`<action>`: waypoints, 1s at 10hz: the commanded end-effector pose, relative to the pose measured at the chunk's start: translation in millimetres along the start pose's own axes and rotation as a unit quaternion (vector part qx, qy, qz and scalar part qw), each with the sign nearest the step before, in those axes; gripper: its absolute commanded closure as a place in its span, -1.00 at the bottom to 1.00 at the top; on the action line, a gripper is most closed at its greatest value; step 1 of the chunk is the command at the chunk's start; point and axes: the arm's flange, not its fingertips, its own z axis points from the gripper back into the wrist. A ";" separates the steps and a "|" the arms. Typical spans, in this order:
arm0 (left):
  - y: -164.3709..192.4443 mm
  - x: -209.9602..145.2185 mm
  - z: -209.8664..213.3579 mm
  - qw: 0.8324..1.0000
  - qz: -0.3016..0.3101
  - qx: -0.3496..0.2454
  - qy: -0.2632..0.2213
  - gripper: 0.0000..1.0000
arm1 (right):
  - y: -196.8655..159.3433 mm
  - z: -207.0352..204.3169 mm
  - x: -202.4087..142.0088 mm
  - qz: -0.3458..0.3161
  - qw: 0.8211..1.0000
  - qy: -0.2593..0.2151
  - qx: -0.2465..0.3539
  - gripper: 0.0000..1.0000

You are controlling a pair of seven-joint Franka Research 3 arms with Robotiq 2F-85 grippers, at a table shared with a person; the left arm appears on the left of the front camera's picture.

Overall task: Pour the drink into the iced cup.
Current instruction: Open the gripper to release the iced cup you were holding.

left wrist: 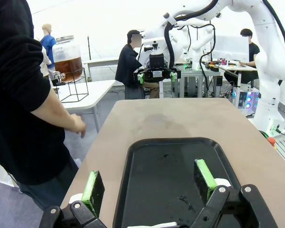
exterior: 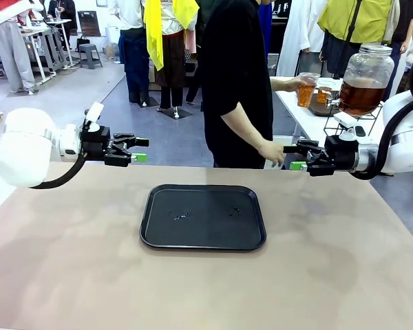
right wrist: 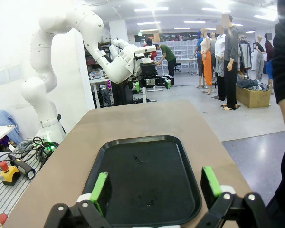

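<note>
The drink [exterior: 361,96] is amber liquid in a big clear glass jar [exterior: 367,65] with a spigot, on a wire stand on a side table at the far right; the jar [left wrist: 68,58] also stands far left in the left wrist view. The person in black holds a clear cup [exterior: 306,91] of amber liquid beside the spigot; whether it holds ice I cannot tell. My left gripper [exterior: 141,150] [left wrist: 149,183] hovers open at the table's far left edge. My right gripper [exterior: 294,157] [right wrist: 155,184] hovers open at the far right edge. Both are empty.
A black tray [exterior: 206,227] [left wrist: 171,161] [right wrist: 137,175] with a few wet specks lies mid-table between the grippers. The person's other hand [exterior: 272,151] hangs just beyond the table's far edge, close to my right gripper. A second cup [exterior: 324,94] stands by the jar.
</note>
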 end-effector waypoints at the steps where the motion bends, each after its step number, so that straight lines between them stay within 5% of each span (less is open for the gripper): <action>1: 2.4 2.9 -1.0 1.000 0.004 0.000 0.000 -1.00 | -1.2 -1.5 3.9 -0.004 1.000 0.001 0.002 -1.00; 10: 2.4 2.9 -1.0 1.000 0.004 0.000 0.000 -1.00 | -1.2 -1.5 3.9 -0.004 1.000 0.001 0.002 -1.00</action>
